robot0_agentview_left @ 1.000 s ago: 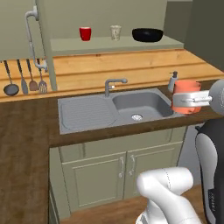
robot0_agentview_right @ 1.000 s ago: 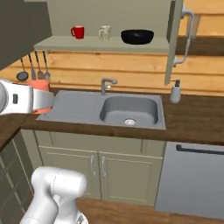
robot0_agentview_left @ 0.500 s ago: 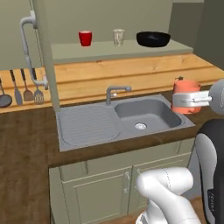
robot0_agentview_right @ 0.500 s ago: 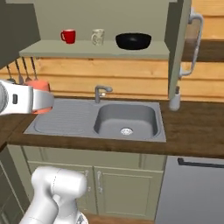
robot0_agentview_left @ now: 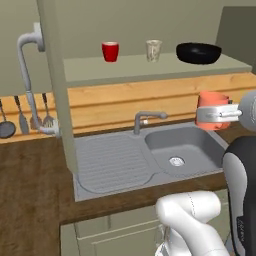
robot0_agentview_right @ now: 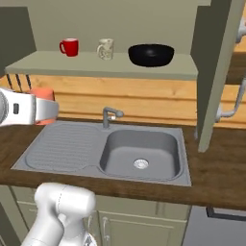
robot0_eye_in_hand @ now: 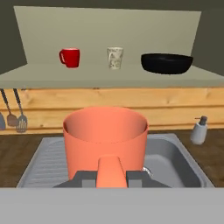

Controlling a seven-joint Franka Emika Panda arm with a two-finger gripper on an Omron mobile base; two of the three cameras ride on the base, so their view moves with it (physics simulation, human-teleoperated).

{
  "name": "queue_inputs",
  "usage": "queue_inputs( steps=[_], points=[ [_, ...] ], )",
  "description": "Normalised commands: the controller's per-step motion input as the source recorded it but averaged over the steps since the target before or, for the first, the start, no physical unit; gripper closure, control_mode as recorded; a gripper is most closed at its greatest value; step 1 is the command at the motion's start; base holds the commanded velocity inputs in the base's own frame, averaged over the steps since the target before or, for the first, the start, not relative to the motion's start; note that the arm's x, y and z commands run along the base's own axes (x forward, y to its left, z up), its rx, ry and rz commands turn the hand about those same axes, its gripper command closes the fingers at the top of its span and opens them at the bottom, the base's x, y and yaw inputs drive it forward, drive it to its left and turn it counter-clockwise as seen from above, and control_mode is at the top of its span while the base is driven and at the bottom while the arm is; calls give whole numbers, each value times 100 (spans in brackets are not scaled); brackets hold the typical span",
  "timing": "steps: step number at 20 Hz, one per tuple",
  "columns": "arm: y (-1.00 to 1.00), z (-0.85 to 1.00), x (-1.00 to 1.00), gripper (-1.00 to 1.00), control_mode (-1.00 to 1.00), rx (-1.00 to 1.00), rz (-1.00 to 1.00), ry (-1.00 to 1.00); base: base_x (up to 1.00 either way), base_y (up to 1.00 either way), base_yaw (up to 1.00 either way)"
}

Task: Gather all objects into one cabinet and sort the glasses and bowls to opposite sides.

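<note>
Open olive-green wall cabinet (robot0_agentview_right: 144, 72): pale shelf carrying glossy red cup (robot0_agentview_right: 69, 46), beige patterned mug (robot0_agentview_right: 105, 48), wide black bowl (robot0_agentview_right: 151, 54); bare shelf left of the red cup. Gripper (robot0_eye_in_hand: 111, 178) clamped on handle of orange-red mug (robot0_eye_in_hand: 105, 141), held upright above grey sink (robot0_agentview_right: 139, 153).

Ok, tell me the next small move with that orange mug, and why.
Probably lift the orange mug toward the shelf, aiming for the gap between the red cup and the beige mug. The tool grips it by the handle over the sink, below shelf level, and the black bowl holds the right end.
</note>
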Motion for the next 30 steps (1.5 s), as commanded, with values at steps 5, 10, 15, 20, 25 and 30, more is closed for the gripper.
queue_inputs(
  steps=[5, 10, 15, 20, 25, 30],
  points=[
    [0, 0, 0, 100, 100, 0, 0, 0, 37, 0, 28],
    [0, 0, 0, 100, 100, 0, 0, 0, 24, 0, 25],
    [0, 0, 3, 100, -100, 0, 0, 0, 13, 0, 2],
    [0, 0, -2, 100, -100, 0, -1, 0, 0, 0, 0],
    [6, 34, 0, 100, -100, 8, 2, -3, 0, 0, 0],
    [22, 46, 15, 100, -100, 5, 6, 0, 0, 0, 0]
  ],
)
